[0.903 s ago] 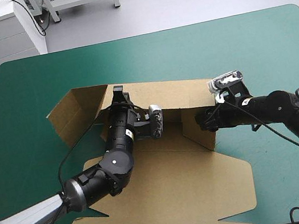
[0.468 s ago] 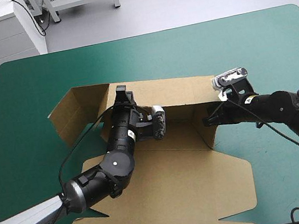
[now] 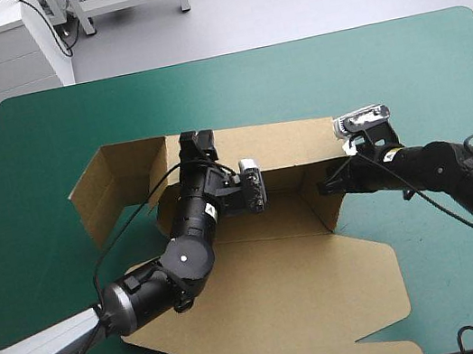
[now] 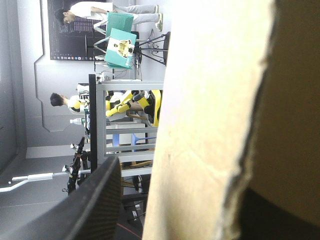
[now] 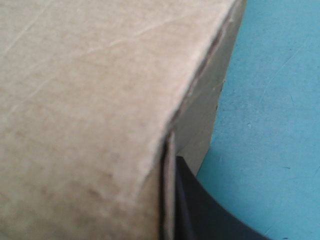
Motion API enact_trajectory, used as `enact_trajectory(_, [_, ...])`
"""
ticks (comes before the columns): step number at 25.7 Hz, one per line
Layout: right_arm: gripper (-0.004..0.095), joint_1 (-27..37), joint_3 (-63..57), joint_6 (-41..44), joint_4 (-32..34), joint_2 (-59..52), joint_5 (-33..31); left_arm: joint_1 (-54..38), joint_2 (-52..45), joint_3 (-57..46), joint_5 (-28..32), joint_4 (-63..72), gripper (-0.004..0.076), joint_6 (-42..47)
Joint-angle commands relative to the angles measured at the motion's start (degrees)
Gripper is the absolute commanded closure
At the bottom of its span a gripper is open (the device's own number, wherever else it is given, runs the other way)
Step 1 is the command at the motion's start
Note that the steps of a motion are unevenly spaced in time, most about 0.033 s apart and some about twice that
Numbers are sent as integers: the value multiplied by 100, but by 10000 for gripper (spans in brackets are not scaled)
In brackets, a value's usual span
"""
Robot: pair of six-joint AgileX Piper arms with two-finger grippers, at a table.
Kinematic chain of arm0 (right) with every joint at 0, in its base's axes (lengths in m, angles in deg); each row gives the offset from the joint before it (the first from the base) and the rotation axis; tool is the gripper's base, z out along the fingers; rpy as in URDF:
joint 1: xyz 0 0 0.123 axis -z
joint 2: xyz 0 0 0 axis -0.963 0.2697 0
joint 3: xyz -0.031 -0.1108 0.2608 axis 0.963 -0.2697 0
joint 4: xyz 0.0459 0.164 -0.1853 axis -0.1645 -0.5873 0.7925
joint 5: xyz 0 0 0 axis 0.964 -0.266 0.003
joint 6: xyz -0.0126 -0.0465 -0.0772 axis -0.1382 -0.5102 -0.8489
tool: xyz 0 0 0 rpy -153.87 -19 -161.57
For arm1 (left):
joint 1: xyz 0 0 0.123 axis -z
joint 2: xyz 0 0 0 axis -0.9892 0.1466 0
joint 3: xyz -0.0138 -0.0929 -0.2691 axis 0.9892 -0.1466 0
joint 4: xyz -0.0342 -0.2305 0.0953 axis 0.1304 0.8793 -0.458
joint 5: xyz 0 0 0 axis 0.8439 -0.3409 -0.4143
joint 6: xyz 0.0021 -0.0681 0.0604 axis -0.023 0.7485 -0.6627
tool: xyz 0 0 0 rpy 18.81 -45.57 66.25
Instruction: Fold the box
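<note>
The brown box (image 3: 272,272) lies mid-table, its lid flat toward the front edge and its back wall (image 3: 281,146) raised. My left gripper (image 3: 198,140) sits at the top of that wall, open. In the left wrist view one black finger (image 4: 95,210) stands well apart from the board's edge (image 4: 200,125). A side flap (image 3: 105,186) juts out past the left gripper. My right gripper (image 3: 325,187) is shut on the box at the top of the right side wall (image 3: 325,209). In the right wrist view one finger (image 5: 200,210) presses against the board (image 5: 90,100); the other is hidden behind it.
Teal-green cover (image 3: 365,72) shows beyond the box and to its right (image 5: 270,100). The flat lid (image 3: 274,335) reaches close to the table's front edge. The right arm (image 3: 456,175) stretches in low over the cover from the right.
The left gripper's fingers have parted at the back wall, and the left side flap has swung outward. The right gripper went from open to shut on the right wall's corner.
</note>
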State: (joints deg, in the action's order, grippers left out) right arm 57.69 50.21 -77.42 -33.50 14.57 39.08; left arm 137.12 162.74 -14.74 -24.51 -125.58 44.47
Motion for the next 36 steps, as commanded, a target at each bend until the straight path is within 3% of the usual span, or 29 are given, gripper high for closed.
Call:
enact_trajectory(1, [918,22,381,257,91,81,221,15,-172,178,-187,-718,344,210])
enact_trajectory(9, [919,22,1244,1012,1043,681,221,613,-172,188,-334,-718,344,185])
enact_trajectory(21, [922,60,1805,1594,1677,1127,90,1147,-172,188,-1537,-718,353,185])
enact_trajectory(25, [922,83,1829,2064,2018,1239,46,1269,-172,199,-1955,-718,463,185])
enact_trajectory(27, [922,169,1829,2183,2075,1297,-25,1487,-172,209,-2196,-718,573,184])
enact_trajectory(28, [922,238,1829,2183,2065,1305,-121,1620,-172,209,-2319,-704,671,186])
enact_trajectory(29, [922,265,1829,2183,2076,1305,-145,1659,-172,209,-2318,-670,725,186])
enact_trajectory(33, [922,339,1829,2183,2136,1305,-474,1711,-346,399,-1944,176,726,159])
enact_trajectory(36, [922,339,1829,2183,2245,1305,-640,1152,-974,862,-641,2319,726,-776])
